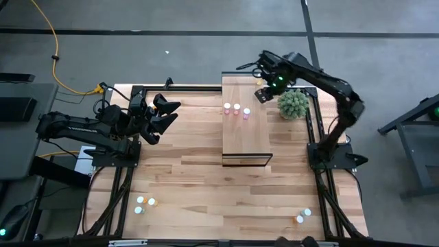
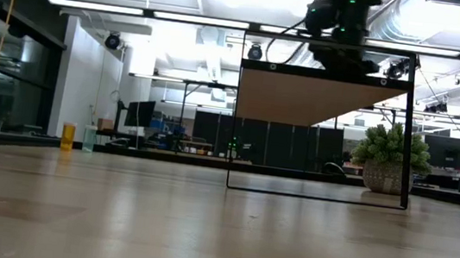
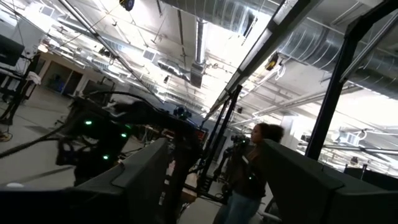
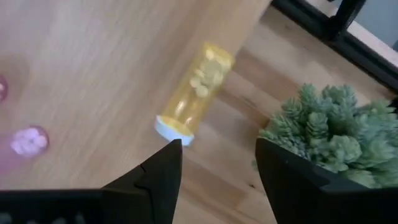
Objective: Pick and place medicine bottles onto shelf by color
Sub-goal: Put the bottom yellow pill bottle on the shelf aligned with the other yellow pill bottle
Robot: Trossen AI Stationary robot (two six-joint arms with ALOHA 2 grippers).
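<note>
**Yellow bottle approached at shelf edge**

High view: right gripper point(image 1: 264, 81) hovered upper centre over the long light-wood shelf point(image 1: 245, 140), jaws apart, empty; three pink white-capped bottles point(image 1: 236, 109) were grouped there, likely by colour. Left gripper point(image 1: 164, 113) waited mid-left, open, empty.

Low view: shelf seen centre, raised on its dark frame.

Right wrist view: yellow white-capped bottle point(image 4: 194, 96) lay on its side, centre frame, apart from the fingers, beside a green potted plant point(image 4: 329, 134).
</note>
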